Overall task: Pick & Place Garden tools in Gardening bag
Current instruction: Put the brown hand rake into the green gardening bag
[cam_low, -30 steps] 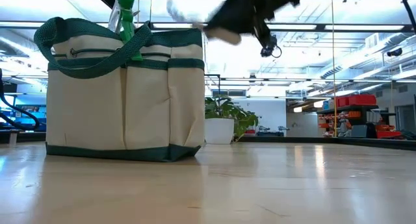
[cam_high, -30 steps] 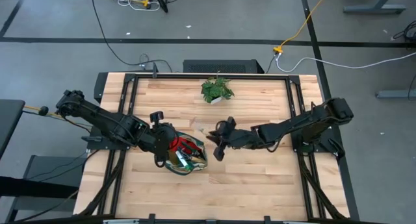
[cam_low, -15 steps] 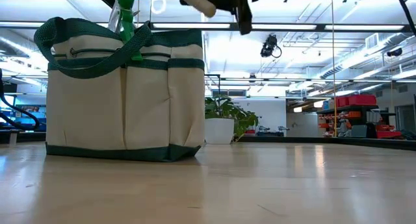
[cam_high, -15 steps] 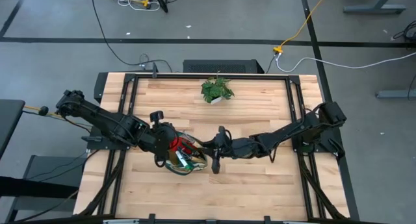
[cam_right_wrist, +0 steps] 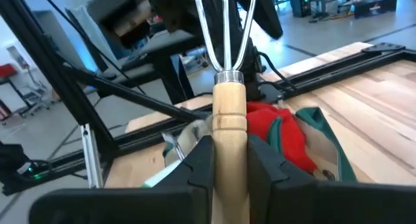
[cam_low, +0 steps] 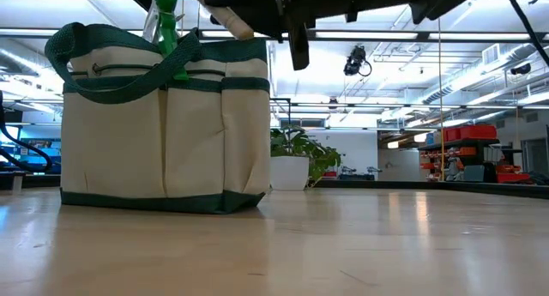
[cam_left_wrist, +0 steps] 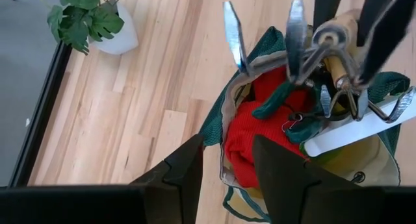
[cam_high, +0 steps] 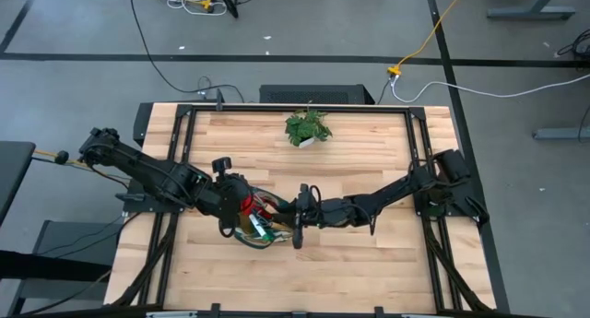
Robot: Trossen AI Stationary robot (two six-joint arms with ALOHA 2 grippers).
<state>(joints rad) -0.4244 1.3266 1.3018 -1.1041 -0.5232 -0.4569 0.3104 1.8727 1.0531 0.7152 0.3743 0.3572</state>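
The right gripper (cam_right_wrist: 224, 160) is clamped on the wooden handle of the hand rake (cam_right_wrist: 226, 113), one dark finger pressed against each side of the handle. The rake's thin metal tines fan out past the gripper and are cut off at the picture edge in the right wrist view. From above, the right gripper (cam_high: 297, 224) hangs over the right rim of the gardening bag (cam_high: 261, 218), at the end of an arm stretched far across the table (cam_high: 369, 263) from the right side. In the low view the arm is only a dark silhouette above the bag (cam_low: 163, 124), with the pale handle end (cam_low: 221, 15) sticking out toward the bag's top; the fingers themselves are hard to make out there.

The left gripper (cam_left_wrist: 227, 169) hovers over the bag's left side, its two fingers apart and holding nothing. Through that gap its wrist camera looks down into the bag's open mouth (cam_left_wrist: 260, 113), where the red gloves (cam_left_wrist: 250, 136) lie bunched up. A metal-tined tool with a wooden handle (cam_left_wrist: 331, 62), a pale flat strip (cam_left_wrist: 364, 123) and other metal parts crowd the opening, partly covered by dark arm parts, so they are hard to tell apart.

A green tool handle (cam_low: 167, 26) pokes up from the bag. The potted plant (cam_high: 307, 127) stands well apart, near the table's far edge.
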